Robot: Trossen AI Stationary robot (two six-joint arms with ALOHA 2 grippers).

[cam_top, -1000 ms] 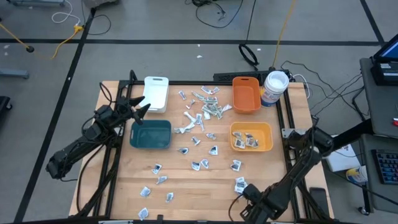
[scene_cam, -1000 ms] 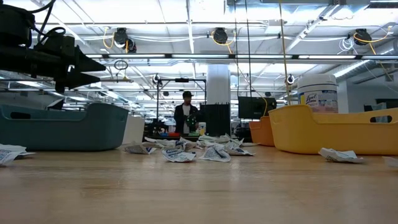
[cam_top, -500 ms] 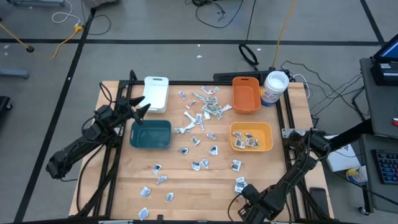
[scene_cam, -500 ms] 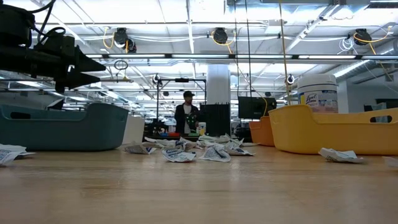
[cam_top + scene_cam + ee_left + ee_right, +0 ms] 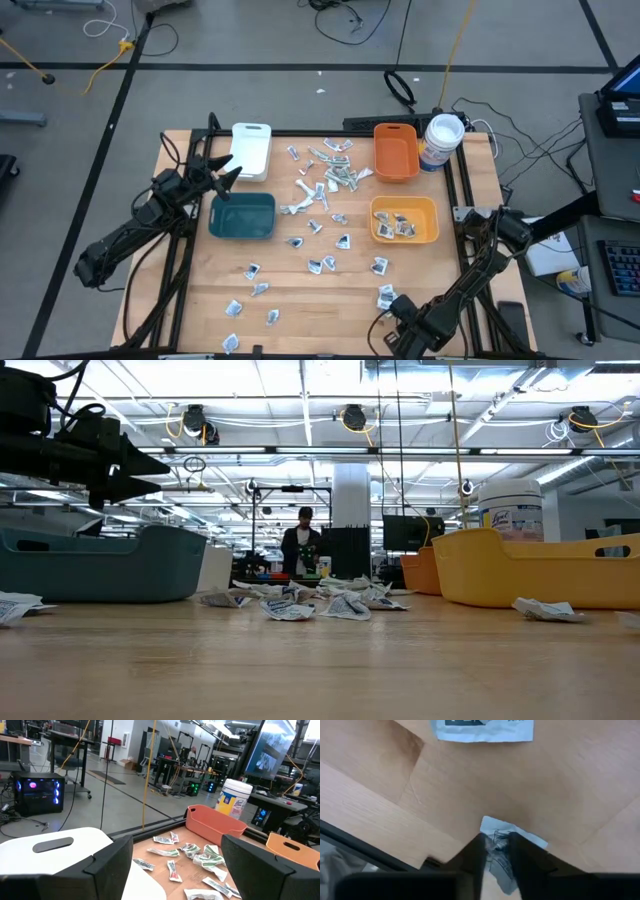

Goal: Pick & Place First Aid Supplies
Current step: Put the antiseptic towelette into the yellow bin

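**Right gripper pinches a packet at the near edge**

The right gripper (image 5: 496, 851) is down at the near right of the table (image 5: 300, 270), and its two dark fingers have drawn in on a small printed packet (image 5: 501, 854) lying flat on the wood. In the right wrist view the packet's crumpled edge stands up between the fingertips, so the jaws look pinched onto it, though the contact itself is partly hidden by the fingers. Going in low from above suits a thin, flat thing like this: the tips have to scrape under or bunch the wrapper to get a hold. A second packet (image 5: 485, 730) lies just beyond, untouched.

The left gripper (image 5: 226, 176) waits at the far left, hovering over the edge of the teal bin (image 5: 243, 216) beside the white bin (image 5: 251, 148), jaws spread wide and holding nothing.

Most of the first aid supplies (image 5: 330, 170) are scattered across the middle of the table; a few already sit in the yellow bin (image 5: 428, 208), which is probably where this packet belongs.

Against the picture a second ago, the right arm has shifted only slightly, and its jaws have gone from spread to closing; the left arm has not moved.
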